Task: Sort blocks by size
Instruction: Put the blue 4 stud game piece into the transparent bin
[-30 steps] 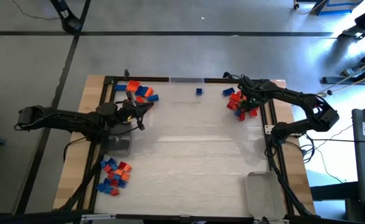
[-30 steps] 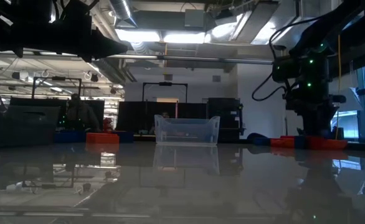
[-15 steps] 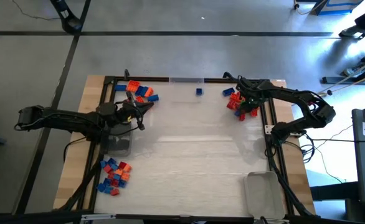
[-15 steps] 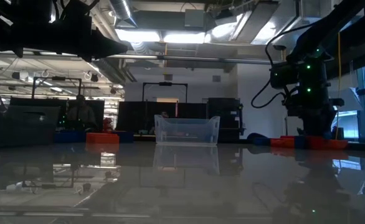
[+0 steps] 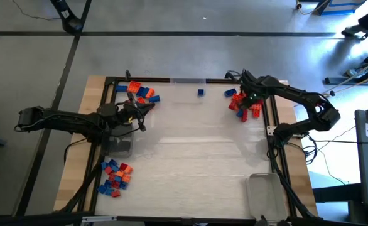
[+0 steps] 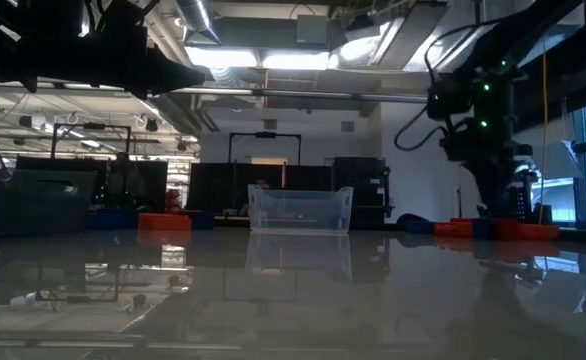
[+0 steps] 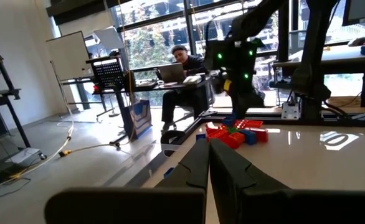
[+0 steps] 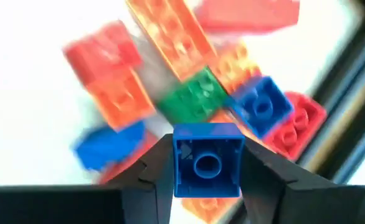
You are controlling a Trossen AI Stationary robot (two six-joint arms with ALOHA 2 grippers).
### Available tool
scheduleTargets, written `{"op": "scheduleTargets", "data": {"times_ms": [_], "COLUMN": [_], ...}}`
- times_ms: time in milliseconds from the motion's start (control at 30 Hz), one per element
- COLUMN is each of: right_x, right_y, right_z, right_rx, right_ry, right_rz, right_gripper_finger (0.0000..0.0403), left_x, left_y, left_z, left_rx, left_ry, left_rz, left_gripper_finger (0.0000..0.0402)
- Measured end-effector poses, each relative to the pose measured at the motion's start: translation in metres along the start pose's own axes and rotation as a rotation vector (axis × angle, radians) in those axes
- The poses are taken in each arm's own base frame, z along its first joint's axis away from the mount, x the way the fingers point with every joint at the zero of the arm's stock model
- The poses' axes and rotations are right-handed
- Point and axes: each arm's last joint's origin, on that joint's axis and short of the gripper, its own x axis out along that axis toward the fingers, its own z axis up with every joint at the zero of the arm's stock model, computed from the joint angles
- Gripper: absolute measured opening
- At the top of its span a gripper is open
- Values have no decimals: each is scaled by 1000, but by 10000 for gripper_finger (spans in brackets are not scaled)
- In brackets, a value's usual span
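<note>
Right gripper (image 8: pixel 207 177) pinches 1 small blue block (image 8: pixel 207 167) between its fingers, above the mixed pile (image 5: pixel 243 103) at the far right table edge; best to lift straight up, grip level, then carry to matching sizes. Left gripper (image 5: pixel 147 105), fingers shut and empty, waits near the far-left pile (image 5: pixel 140 92); a clear tray (image 6: pixel 300 208), a lone blue brick (image 5: pixel 200 92) and a near-left pile (image 5: pixel 114 177) lie around.

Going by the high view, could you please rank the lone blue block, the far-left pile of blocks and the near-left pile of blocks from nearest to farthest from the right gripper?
From the right gripper:
1. Lone blue block, at the far edge, middle.
2. Far-left pile of blocks, by the left arm.
3. Near-left pile of blocks, at the left edge, toward the near side.
</note>
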Motion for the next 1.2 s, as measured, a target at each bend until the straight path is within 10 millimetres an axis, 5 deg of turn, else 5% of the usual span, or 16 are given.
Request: {"op": "scheduleTargets", "data": {"times_ms": [200, 633, 1200], "right_x": [-12, -11, 28], "right_y": [11, 83, 109], "right_z": [26, 82, 109], "right_rx": [-18, -179, -237], "right_ry": [-236, -801, -975], "right_rz": [164, 424, 602], "right_gripper_finger": [141, 142, 143], "left_x": [0, 1, 20], "left_y": [0, 4, 9], "left_z": [0, 0, -9], "left_rx": [3, -11, 9], "left_ry": [0, 7, 175], "left_rz": [0, 23, 61], "left_gripper_finger": [1, 1, 1]}}
